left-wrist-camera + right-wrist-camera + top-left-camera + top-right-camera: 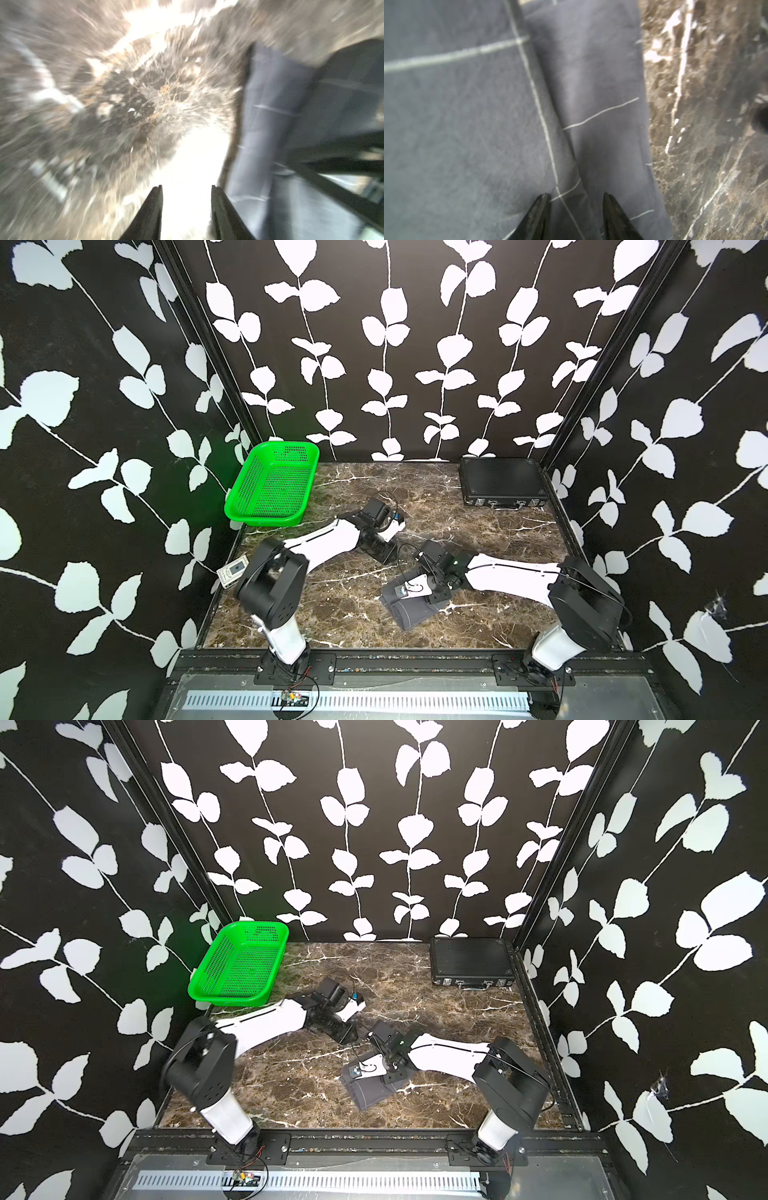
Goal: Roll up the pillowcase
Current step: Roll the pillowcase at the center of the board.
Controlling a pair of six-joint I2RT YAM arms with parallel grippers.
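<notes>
- The pillowcase [409, 614] sits low and centre in both top views. It's a small dark bundle on the marble table [332, 614], partly tucked under the right arm's wrist.
- I'd guess it handles like any thin cotton: light, floppy, zero stiffness, not fragile. It will probably try to relax open if nobody pins it.
- Best place to grab, imo, is the thick folded ridge, since a single loose layer would just peel off.
- The right gripper [576, 195] has its jaws spread, with that fabric ridge running between them. I can't tell if the tips actually touch the cloth.
- The left gripper [186, 187] is spread too, with nothing between the jaws. It's over bare table with the cloth at the right of that frame (very smeary view).
- The green basket [266, 520], in the upper left of the table, looks empty.
- The black case [498, 477], upper right, is closed, so its contents are anyone's guess.
</notes>
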